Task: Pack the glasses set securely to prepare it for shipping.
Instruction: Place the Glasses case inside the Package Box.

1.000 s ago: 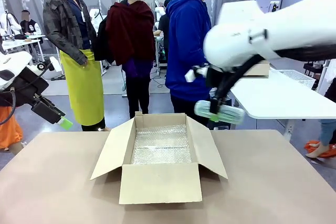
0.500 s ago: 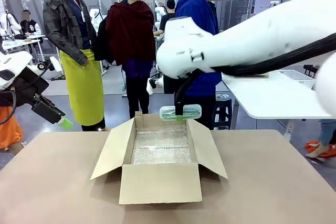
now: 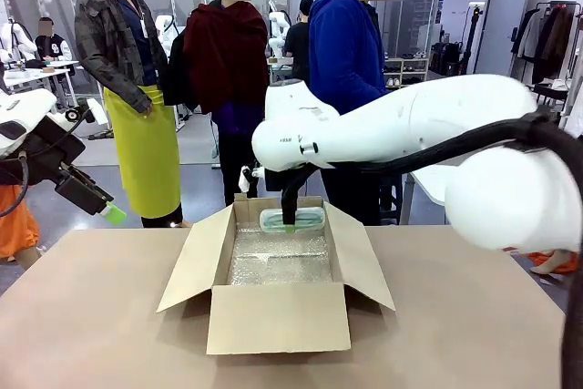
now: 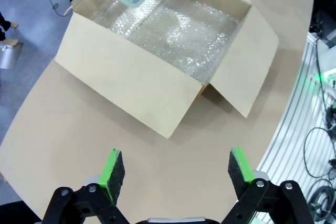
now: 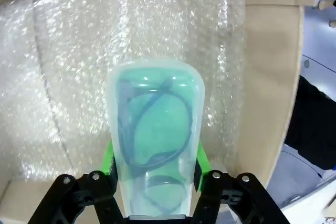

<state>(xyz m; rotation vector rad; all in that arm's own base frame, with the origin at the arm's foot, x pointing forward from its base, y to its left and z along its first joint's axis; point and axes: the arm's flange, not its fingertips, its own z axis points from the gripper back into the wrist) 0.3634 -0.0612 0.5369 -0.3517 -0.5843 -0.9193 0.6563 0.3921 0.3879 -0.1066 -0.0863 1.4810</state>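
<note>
While the right gripper [image 3: 290, 225] hangs over the far end of the open brown cardboard box [image 3: 278, 318], its jaws are clamped across the pale mint-green translucent glasses case [image 5: 155, 124], spectacles visible inside. The case sits just above the clear bubble-wrap lining [image 3: 278, 261], apparently not resting on it yet. Judgement: lower it level, clear of the back wall, and release only once it touches the padding. The left gripper [image 4: 172, 167] hovers spread wide and empty, apart from the box.
</note>
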